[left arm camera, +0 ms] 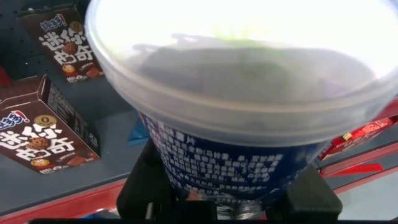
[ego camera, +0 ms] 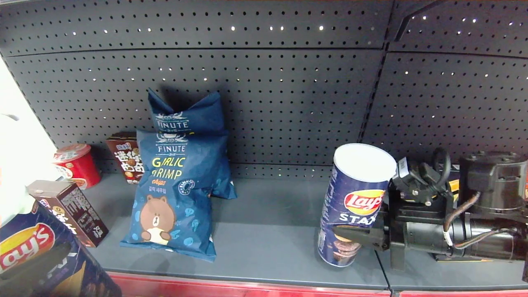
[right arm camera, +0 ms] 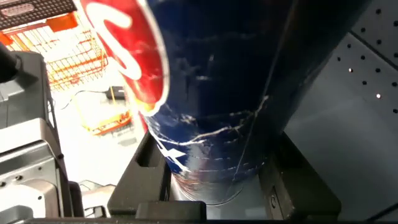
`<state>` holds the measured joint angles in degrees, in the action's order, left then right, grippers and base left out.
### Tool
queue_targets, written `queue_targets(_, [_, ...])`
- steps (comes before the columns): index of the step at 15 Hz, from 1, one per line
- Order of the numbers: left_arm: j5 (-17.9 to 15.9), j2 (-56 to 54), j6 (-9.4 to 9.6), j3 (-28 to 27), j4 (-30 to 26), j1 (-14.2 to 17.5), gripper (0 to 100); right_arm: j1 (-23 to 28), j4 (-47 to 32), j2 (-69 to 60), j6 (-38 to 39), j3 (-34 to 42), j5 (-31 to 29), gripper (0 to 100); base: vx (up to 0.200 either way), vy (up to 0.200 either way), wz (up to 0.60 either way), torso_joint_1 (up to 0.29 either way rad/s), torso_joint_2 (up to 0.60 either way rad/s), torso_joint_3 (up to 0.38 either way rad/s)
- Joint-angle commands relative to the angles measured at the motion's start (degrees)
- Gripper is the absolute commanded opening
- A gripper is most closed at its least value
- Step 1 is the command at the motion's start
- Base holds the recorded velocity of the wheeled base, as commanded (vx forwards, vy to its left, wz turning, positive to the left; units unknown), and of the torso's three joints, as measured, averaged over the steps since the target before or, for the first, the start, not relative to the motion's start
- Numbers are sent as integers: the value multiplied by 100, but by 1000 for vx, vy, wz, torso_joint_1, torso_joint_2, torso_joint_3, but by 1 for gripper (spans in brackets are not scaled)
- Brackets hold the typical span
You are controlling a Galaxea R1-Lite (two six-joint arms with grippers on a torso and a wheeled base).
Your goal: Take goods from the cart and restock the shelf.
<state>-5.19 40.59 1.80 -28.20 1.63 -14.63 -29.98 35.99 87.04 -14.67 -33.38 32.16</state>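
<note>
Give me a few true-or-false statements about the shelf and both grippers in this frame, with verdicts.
1. The right gripper has its fingers shut on a blue can. True.
2. That can lies flat on the shelf. False: it is roughly upright.
3. The left gripper holds a second can. True.
4. The snack bags stand to the right of the blue can. False: they are to its left.
5. A red cup stands at the shelf's left end. True.

Dark blue foil snack bag with cartoon bear (ego camera: 171, 202), second dark blue bag (ego camera: 187, 113) behind it, red lidded paper cup (ego camera: 78, 165) far left, upright brown cardboard box (ego camera: 126, 156) beside cup, another brown box (ego camera: 70, 210) tilted, nearer front.
</note>
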Motion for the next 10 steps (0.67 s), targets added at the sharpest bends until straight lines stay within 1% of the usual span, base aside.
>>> queue_targets(1, [1, -8, 4, 42, 4, -5, 0, -8, 198, -91, 78, 385, -25, 0, 0, 0, 0, 0, 0, 0])
queue_targets(3, [1, -113, 22, 157, 4, -5, 0, -17, 409, -56, 262, 525, -122, 0, 0, 0, 0, 0, 0, 0])
queue_targets(5, [27, -263, 31, 315, 4, -5, 0, -26, 778, 182, 306, 604, -148, 0, 0, 0, 0, 0, 0, 0])
queue_targets(10, [36, -298, 22, 315, -5, 4, 0, -96, 849, 463, 306, 525, -157, 0, 0, 0, 0, 0, 0, 0])
